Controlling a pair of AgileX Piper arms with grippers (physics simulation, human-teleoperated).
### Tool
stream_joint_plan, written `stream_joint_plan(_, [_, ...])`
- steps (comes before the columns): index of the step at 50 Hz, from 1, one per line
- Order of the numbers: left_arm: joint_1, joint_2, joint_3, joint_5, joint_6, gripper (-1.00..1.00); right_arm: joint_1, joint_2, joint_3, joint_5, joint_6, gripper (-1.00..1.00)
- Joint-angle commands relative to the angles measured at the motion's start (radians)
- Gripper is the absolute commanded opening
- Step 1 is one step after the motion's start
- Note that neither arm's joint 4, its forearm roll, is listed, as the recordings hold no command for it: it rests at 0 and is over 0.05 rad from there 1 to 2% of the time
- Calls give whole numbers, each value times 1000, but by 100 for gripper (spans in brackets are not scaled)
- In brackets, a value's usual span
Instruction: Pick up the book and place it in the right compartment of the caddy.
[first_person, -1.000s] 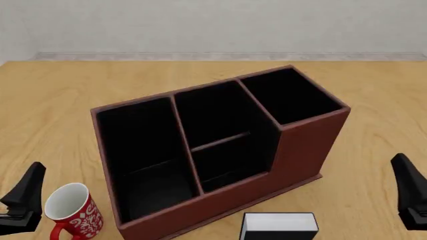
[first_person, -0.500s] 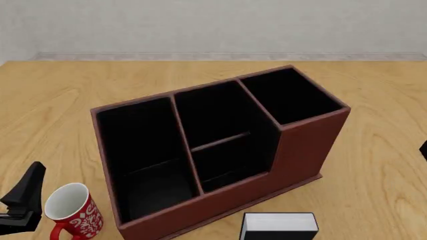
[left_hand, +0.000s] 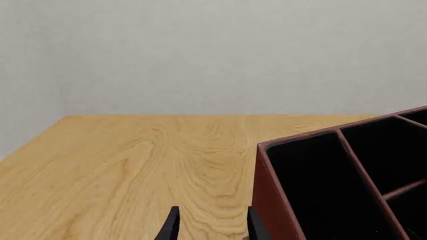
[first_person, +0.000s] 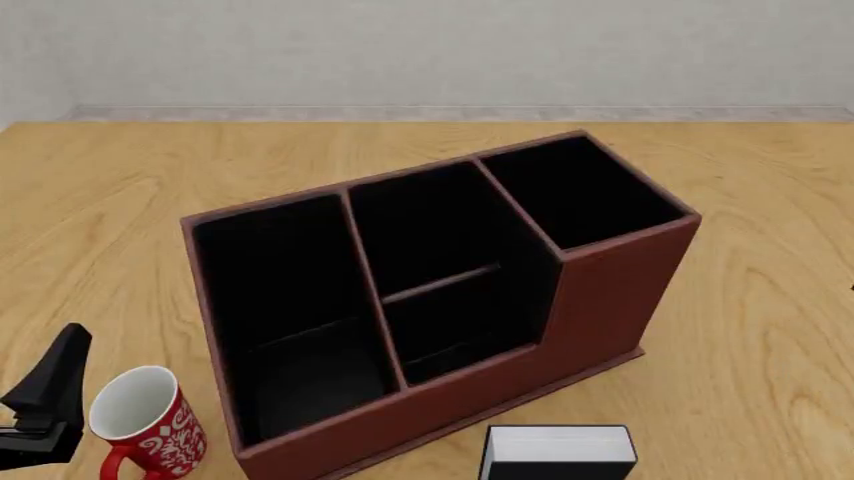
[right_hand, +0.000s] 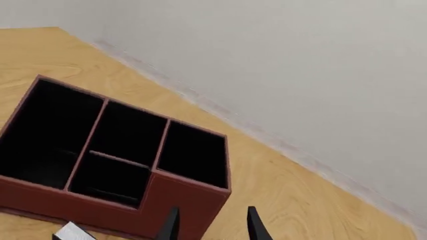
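Observation:
The reddish-brown caddy (first_person: 607, 300) stands in the middle of the table, turned at an angle. Its taller right compartment (first_person: 577, 195) is black-lined and holds nothing. The black book (first_person: 558, 452) with white page edges stands on edge on the table just in front of the caddy. My left gripper (first_person: 54, 385) hangs at the near left beside the mug, and its fingers (left_hand: 172, 226) stand open with nothing between them. The right gripper (right_hand: 212, 226) is out of the front view. Its wrist view shows it open, off to the right of the caddy (right_hand: 180, 197), the right compartment (right_hand: 193, 152) and a corner of the book (right_hand: 70, 231).
A red mug (first_person: 140, 420) with a white pattern stands at the near left, between my left gripper and the caddy's wide end (left_hand: 270, 200). A light wall runs along the table's far edge (first_person: 427, 113). Bare wood lies left and right of the caddy.
The right gripper has moved up and off the right edge of the front view. The left gripper, caddy, book and mug have not moved.

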Motion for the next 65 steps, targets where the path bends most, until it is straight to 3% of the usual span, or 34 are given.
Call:
stream_joint_plan(1, [0, 1, 0, 0, 0, 100, 84, 97, -99, 93, -65, 100])
stream_joint_plan(21, [0, -1, -1, 2, 0, 100, 209, 206, -168, 172, -101, 100])
stream_joint_plan(65, [0, 1, 1, -1, 0, 100, 459, 391, -141, 185, -18, 100])
